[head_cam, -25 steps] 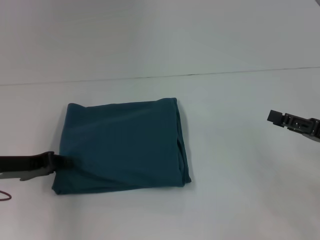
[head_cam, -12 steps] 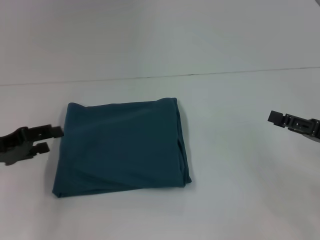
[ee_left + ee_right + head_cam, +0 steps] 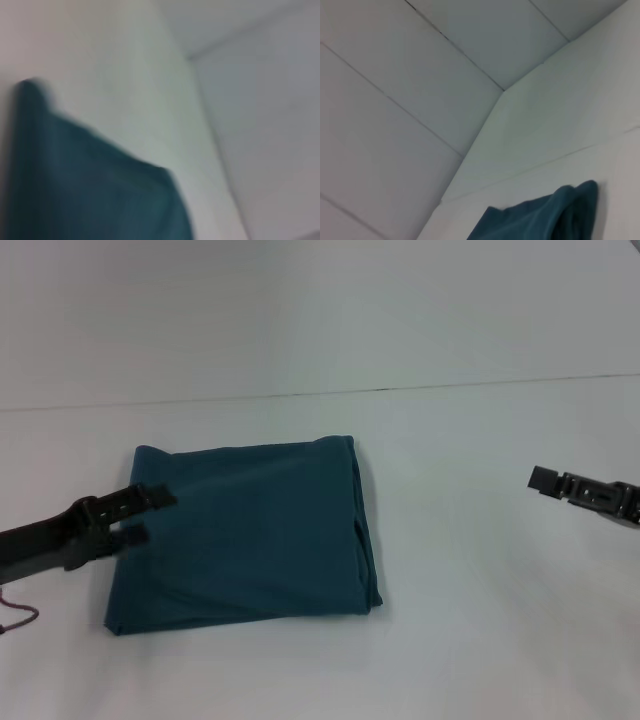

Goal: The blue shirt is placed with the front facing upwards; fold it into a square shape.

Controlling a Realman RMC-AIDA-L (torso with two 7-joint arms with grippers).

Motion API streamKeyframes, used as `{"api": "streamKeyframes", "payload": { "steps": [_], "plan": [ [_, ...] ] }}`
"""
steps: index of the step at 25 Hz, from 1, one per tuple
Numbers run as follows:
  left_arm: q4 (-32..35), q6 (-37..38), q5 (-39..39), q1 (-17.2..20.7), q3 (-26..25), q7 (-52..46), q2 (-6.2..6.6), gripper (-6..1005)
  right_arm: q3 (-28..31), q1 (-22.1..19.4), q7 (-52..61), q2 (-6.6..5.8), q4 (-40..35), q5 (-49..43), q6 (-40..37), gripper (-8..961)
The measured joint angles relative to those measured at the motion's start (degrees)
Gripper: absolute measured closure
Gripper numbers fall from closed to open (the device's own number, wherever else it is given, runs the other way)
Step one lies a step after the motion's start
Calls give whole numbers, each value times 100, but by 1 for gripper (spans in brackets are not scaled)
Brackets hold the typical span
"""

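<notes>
The blue shirt [image 3: 250, 530] lies folded into a rough square on the white table, plain teal side up, its print hidden. Its right side shows stacked fold edges. My left gripper [image 3: 143, 516] reaches in from the left and hovers open over the shirt's left edge, one finger over the cloth and one at its border, holding nothing. My right gripper [image 3: 545, 480] hangs far off to the right, well apart from the shirt. The left wrist view shows a blurred corner of the blue shirt [image 3: 75, 190]. The right wrist view catches a corner of the blue shirt [image 3: 540, 215] at a distance.
The white table [image 3: 470, 590] meets a pale wall along a seam [image 3: 400, 388] behind the shirt. A thin reddish cable [image 3: 18, 620] loops near the left arm at the lower left.
My left gripper let go of the shirt's left edge, drew back to the left with its fingers open, then came right again over that edge. The right gripper shifted slightly left.
</notes>
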Motion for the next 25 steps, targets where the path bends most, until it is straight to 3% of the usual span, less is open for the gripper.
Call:
{"api": "streamKeyframes", "payload": {
  "steps": [5, 8, 11, 18, 25],
  "plan": [
    [77, 1251, -159, 166, 60, 2853, -27, 48, -25, 168, -971, 68, -82, -529, -589, 359],
    [221, 1588, -101, 290, 93, 3719, -41, 49, -106, 339, -1643, 145, -86, -947, -871, 359],
    [270, 1810, -43, 357, 119, 3794, -15, 50, -196, 557, -1633, 234, -103, -1287, -917, 359],
    [253, 1944, 460, 403, 124, 3814, -23, 49, -583, 913, -1496, 618, -41, -1517, -814, 359],
    [188, 1860, 486, 508, 119, 4285, -89, 49, -728, 1037, -1508, 666, 419, -1542, -640, 359]
  ]
}}
